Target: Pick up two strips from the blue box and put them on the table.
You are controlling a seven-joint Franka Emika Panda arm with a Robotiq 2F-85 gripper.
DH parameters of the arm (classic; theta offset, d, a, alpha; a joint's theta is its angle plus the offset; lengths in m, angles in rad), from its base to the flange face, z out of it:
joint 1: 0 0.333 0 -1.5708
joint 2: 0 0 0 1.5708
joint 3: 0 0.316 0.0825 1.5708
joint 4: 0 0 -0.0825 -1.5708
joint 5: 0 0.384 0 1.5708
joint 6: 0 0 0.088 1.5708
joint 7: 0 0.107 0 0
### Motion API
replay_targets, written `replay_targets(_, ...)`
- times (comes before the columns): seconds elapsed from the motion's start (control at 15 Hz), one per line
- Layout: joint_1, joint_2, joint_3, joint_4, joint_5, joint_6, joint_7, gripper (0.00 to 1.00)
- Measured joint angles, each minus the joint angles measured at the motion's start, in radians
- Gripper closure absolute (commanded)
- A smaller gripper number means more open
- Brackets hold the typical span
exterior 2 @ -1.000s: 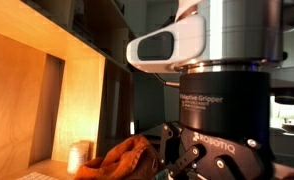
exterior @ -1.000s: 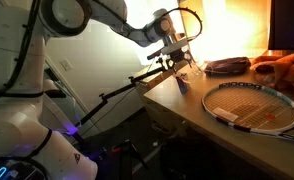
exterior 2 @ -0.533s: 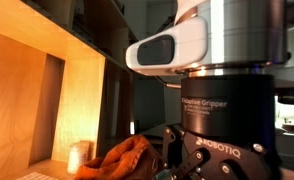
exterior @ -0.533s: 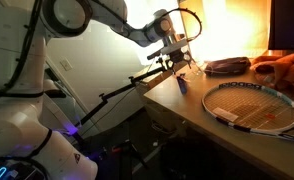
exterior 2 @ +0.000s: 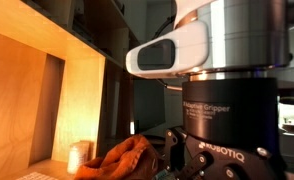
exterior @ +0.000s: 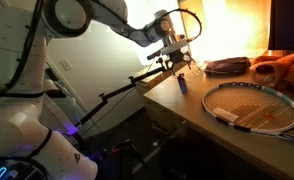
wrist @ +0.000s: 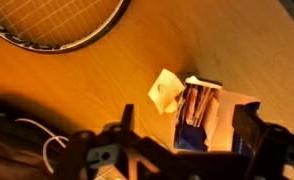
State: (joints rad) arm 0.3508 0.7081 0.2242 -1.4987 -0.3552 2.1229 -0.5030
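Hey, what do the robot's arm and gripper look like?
The arm is glossy white with rounded links; a thin black cable loops by the wrist. The gripper is black, with white ROBOTIQ lettering on its body.

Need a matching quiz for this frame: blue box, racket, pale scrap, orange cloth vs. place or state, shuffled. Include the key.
Things:
1. blue box
2. racket
3. pale scrap
4. orange cloth

Place or state:
A. on the table, right beside the box
B. open, strips inside
C. bunched up at the far end of the table
D. lying flat, strings showing

Pairs: 1-B, 2-D, 3-A, 4-C
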Motion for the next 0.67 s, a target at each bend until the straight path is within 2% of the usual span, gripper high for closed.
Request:
replay_targets(0.47,0.011,0.029,0.001,0.029,-0.017,-0.005,-0.002,0.00)
replay_targets(0.53,0.013,0.034,0.001,0.034,-0.018,-0.009,-0.002,0.25)
replay_targets(0.67,0.015,0.041,0.000,0.044,-0.021,-0.017,-0.002,0.34)
